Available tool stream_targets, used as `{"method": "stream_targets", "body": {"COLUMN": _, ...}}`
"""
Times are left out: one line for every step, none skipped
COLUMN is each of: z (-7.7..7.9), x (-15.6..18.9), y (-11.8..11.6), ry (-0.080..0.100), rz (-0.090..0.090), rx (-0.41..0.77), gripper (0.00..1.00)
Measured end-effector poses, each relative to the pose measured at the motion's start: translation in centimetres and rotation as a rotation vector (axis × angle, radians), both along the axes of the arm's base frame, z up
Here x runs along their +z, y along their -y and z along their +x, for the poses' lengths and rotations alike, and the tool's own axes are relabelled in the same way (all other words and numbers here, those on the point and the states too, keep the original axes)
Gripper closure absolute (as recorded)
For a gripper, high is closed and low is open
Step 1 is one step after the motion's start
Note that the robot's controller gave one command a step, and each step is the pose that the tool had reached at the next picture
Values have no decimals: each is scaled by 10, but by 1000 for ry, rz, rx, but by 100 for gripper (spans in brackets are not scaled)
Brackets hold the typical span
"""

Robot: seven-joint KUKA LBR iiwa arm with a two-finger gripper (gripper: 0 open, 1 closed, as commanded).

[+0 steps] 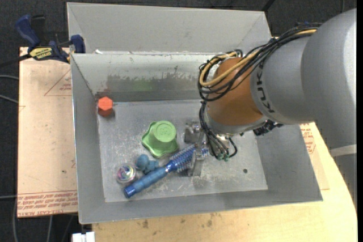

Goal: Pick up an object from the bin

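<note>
My gripper (196,151) is down near the bin floor, right of the middle, under the orange-covered wrist. It stands open, one grey finger (194,134) on the far side and the other (198,167) on the near side. Between them lies the bristle end of a blue bottle brush (161,170), whose handle runs down-left across the floor. The fingers are not closed on it. A green cup (160,138) lies just left of the gripper, close to the far finger.
A small blue ball (142,162) and a glittery ball (125,174) lie by the brush handle at the front left. An orange block (105,106) sits in the back left corner. The arm and its cables cover the bin's right side.
</note>
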State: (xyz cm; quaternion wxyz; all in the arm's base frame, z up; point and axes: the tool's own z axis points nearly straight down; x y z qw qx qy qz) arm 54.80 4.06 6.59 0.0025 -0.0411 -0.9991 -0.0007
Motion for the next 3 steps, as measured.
{"method": "stream_targets", "body": {"z": 1, "x": 3, "y": 1, "ry": 5, "rz": -1, "rx": 0, "gripper": 100}}
{"method": "stream_targets", "body": {"z": -10, "x": 123, "y": 21, "ry": 13, "rz": -1, "rx": -73, "gripper": 100}}
{"method": "stream_targets", "body": {"z": -24, "x": 222, "y": 46, "ry": 13, "rz": -2, "rx": 547, "gripper": 100}}
